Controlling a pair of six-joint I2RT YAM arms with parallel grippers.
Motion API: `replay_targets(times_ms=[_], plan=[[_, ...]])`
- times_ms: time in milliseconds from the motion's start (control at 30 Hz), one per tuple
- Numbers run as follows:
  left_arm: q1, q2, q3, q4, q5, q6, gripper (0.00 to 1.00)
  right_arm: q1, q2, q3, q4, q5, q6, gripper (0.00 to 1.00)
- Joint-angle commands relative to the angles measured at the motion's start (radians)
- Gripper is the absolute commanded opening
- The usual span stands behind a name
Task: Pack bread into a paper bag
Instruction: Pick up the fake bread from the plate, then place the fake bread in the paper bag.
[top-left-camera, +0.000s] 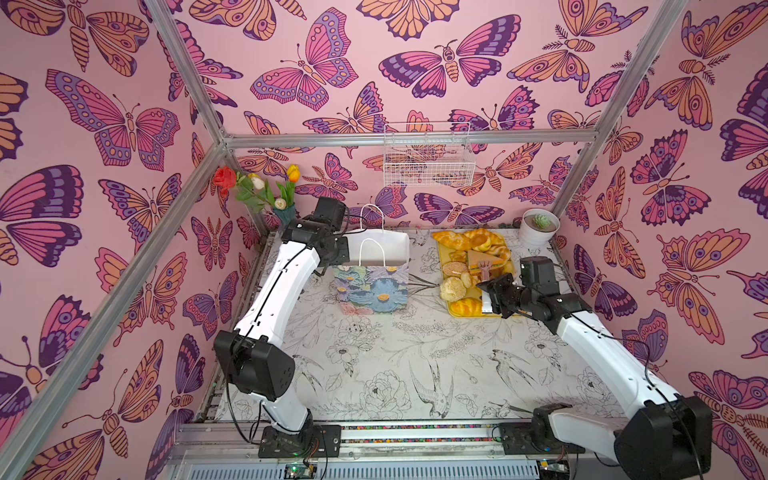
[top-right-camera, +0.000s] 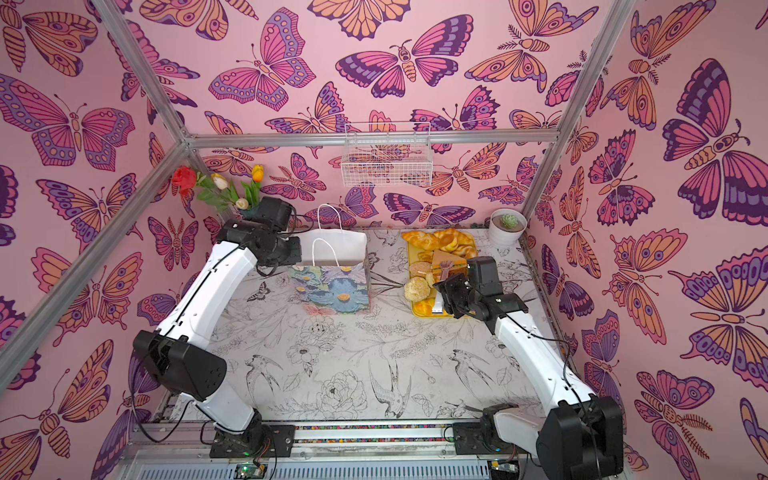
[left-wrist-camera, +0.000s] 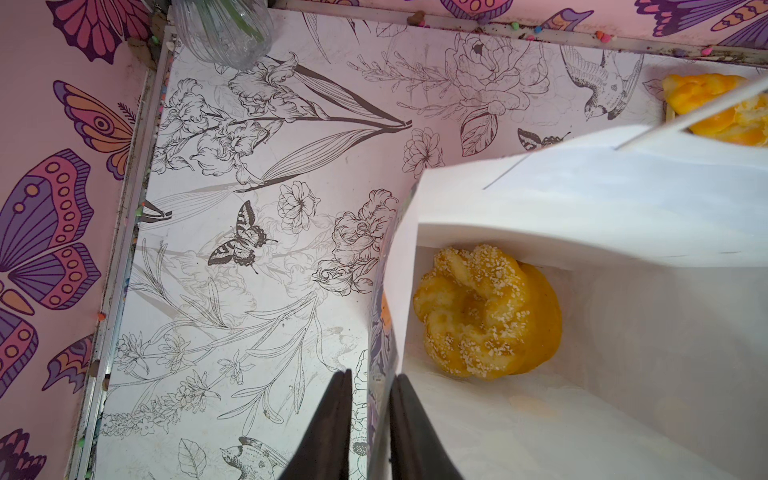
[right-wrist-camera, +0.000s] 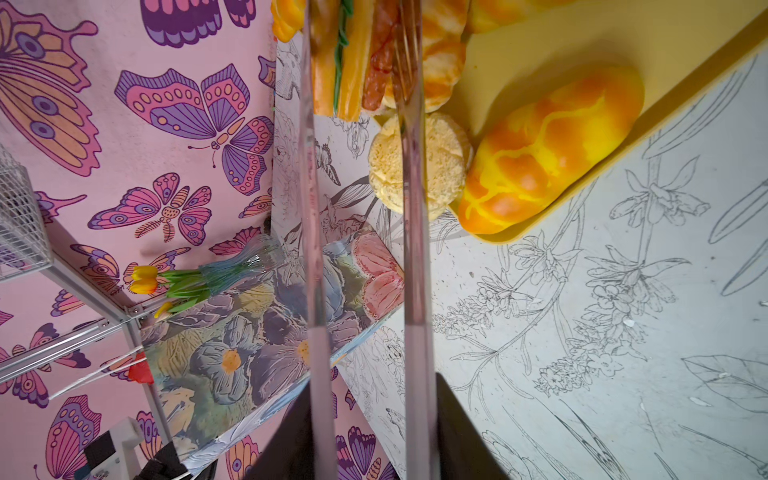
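Pinching paper bag (left-wrist-camera: 582, 199), left tool (left-wrist-camera: 372, 375), seemingly clamped.

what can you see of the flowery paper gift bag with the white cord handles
The boxy paper gift bag stands upright and open on the sketch-printed tabletop. Its outside shows painted blue-green flowers with orange centres; its inside is plain white. Two white cord loop handles rise from the rim. One sesame-sprinkled golden twisted pastry lies on its floor. The left gripper pinches one side wall at the rim.
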Motion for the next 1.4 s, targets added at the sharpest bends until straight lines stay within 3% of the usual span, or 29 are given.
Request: replay_targets(times_ms=[0,233,500,700,967,1200,1300,1367], plan=[[0.008,-0.021,0.009,-0.008,-0.001,0.016,0.22,-0.013,-0.005,-0.008,0.016,-0.018,0.011,0.35],[0.008,-0.024,0.007,-0.008,0.001,0.016,0.22,-0.014,-0.033,-0.001,-0.011,-0.029,-0.016,0.26],[0.008,-0.024,0.019,-0.009,-0.002,0.024,0.24,-0.014,-0.101,0.174,-0.258,0.021,-0.221,0.24],[0.008,-0.019,0.036,-0.009,0.007,0.016,0.24,-0.014,-0.153,0.274,-0.334,0.001,-0.343,0.24],[0.008,-0.010,0.051,-0.008,0.013,0.012,0.25,0.007,-0.138,0.356,-0.288,-0.196,-0.473,0.25],[0.008,0.007,0.052,0.006,0.035,0.008,0.21,0.048,-0.110,0.404,-0.181,-0.359,-0.498,0.25],[0.008,0.013,0.058,0.011,0.039,0.003,0.05,0.073,-0.100,0.427,-0.156,-0.386,-0.506,0.26],[0.008,0.017,0.062,0.012,0.042,0.001,0.03,0.099,-0.093,0.434,-0.142,-0.387,-0.508,0.27]])
